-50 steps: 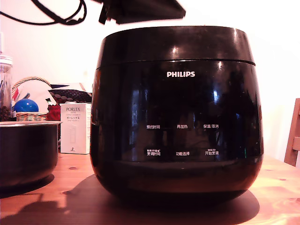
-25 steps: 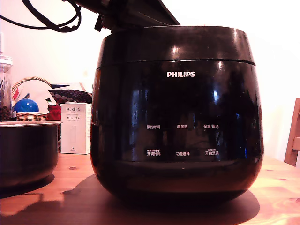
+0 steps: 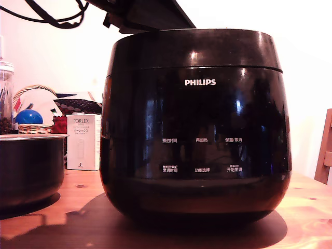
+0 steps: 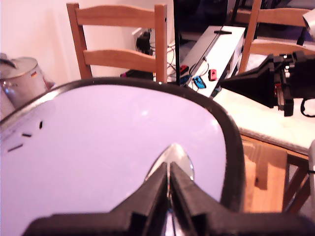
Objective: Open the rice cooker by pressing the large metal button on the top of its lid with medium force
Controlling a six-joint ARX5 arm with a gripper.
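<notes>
The rice cooker (image 3: 194, 129) fills the exterior view, glossy black with a white PHILIPS logo, standing on a wooden table. Its lid (image 3: 194, 49) sits down flat on the body. My gripper (image 3: 148, 18) leans in over the lid's top towards the exterior view's left, its tips hidden behind the lid's edge. In the wrist view my gripper (image 4: 169, 169) is shut, its two black fingers together. The fingertips rest on the shiny metal button (image 4: 183, 158) on the pale-reflecting lid (image 4: 98, 147).
A dark pot with a steel rim (image 3: 28, 166) stands at the exterior view's left. Behind it are a white PORLEX box (image 3: 83, 142), a basket with a blue ball (image 3: 28, 116) and a glass jar (image 3: 5, 98). Wooden chairs (image 4: 118, 39) stand beyond the cooker.
My gripper has come down from just above the lid and tilted onto its top. The lid has stayed down.
</notes>
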